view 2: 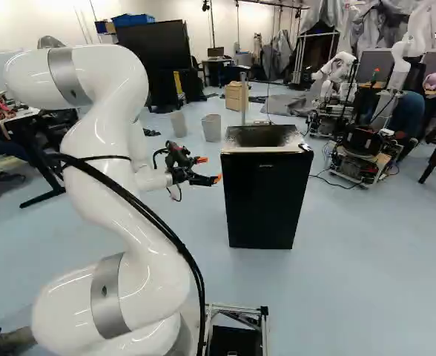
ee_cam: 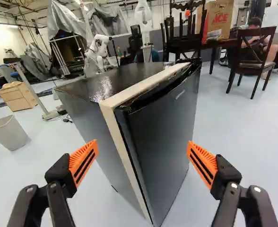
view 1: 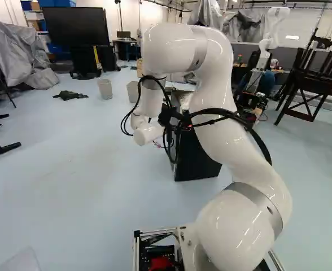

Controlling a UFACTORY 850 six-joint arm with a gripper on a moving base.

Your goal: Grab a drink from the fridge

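On the floor (view 2: 329,252), ahead of the base and well in from the far edge, stands one black fridge (view 2: 266,196), upright; its single door (ee_cam: 162,137) looks closed, so whatever is inside is hidden, drinks included; a pale strip (ee_cam: 122,146) runs down the fridge beside the door. One white arm (view 2: 107,148) reaches forward with one gripper (view 2: 209,169), which hangs near the fridge, on its left side as the right base view shows it; the wrist view shows the gripper (ee_cam: 143,153) wide open, two fingers well apart, one orange pad (ee_cam: 83,161) on each; the upright corner of the fridge, with part of the door, lies ahead of the space between them.

Farther back, toward the far edge of the floor, are two grey bins (view 2: 211,127), just beside each other, and one wooden drawer unit (view 2: 233,98); one large black screen (view 1: 77,25) stands beyond them, at the left of the left base view. Another robot (view 2: 401,63) is at the right of the right base view, on a wheeled base (view 2: 362,159); beyond it is another robot, smaller in that view, making two. Past the fridge, the wrist view shows one bench (ee_cam: 217,44) with a brown cardboard box (ee_cam: 220,16) on it; one dark wooden chair (ee_cam: 252,61) stands on the floor near the bench.
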